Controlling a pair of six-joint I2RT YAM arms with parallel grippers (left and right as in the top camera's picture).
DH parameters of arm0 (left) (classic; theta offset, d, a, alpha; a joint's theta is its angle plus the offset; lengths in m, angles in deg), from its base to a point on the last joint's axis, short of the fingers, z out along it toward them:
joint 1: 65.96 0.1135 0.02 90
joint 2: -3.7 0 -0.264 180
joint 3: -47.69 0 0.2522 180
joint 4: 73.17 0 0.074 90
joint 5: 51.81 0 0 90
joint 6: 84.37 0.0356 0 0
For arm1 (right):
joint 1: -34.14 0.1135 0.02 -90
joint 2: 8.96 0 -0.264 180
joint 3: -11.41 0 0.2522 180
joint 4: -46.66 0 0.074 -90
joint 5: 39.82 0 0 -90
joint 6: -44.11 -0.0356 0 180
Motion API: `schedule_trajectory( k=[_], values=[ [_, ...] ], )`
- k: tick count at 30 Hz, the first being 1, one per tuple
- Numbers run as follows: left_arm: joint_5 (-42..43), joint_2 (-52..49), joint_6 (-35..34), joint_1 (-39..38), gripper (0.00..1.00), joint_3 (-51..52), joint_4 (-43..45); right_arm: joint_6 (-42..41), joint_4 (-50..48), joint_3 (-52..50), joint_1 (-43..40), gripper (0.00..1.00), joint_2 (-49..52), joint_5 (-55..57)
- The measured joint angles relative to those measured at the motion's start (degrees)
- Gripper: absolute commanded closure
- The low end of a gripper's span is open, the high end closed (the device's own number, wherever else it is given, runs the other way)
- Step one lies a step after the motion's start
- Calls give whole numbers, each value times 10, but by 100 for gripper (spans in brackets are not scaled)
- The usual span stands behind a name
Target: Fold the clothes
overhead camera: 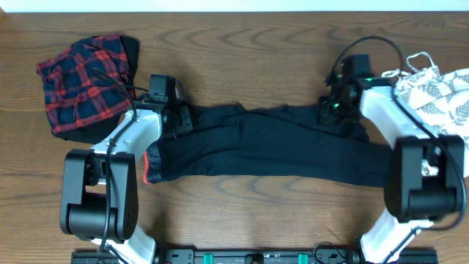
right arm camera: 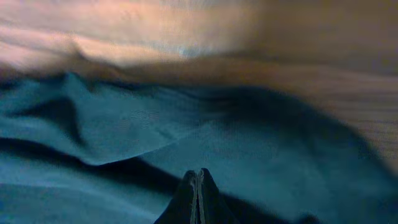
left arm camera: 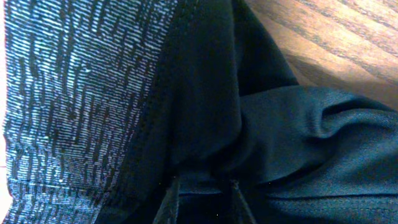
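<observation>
Long black leggings (overhead camera: 271, 147) lie stretched across the middle of the table, with the coral-red waistband edge (overhead camera: 152, 163) at the left. My left gripper (overhead camera: 183, 119) is at the waistband's far corner. In the left wrist view its fingers (left arm camera: 176, 186) stand a little apart, open, pressed into black cloth (left arm camera: 298, 124) beside the grey waistband lining (left arm camera: 68, 93). My right gripper (overhead camera: 326, 111) hangs over the far edge of the legs. In the right wrist view it (right arm camera: 198, 171) is shut just above the dark cloth (right arm camera: 124, 124), with nothing seen between the tips.
A red-navy plaid piece (overhead camera: 84, 84) lies bunched at the far left. A white leaf-print top (overhead camera: 440, 95) sits at the far right edge, beside the right arm. Bare wooden table (overhead camera: 249, 51) shows behind the leggings and in front of them.
</observation>
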Motion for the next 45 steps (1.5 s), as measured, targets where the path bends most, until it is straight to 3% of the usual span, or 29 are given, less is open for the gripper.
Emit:
schedule_trajectory(
  k=[8, 17, 20, 26, 34, 45],
  values=[
    [0, 0, 0, 0, 70, 0, -1, -1, -23, 12, 1, 99, 50, 4],
    [0, 0, 0, 0, 70, 0, -8, -7, -138, 35, 1, 99, 85, 2],
    [0, 0, 2, 0, 62, 0, -9, -24, -171, 37, -3, 99, 92, 17],
    [2, 0, 0, 0, 60, 0, 3, -40, -203, 38, -49, 99, 97, 28],
    [2, 0, 0, 0, 54, 0, 92, -41, -217, 39, -129, 99, 101, 30],
    [-16, 0, 0, 0, 54, 0, 226, -44, -221, 40, -146, 99, 102, 28]
  ],
)
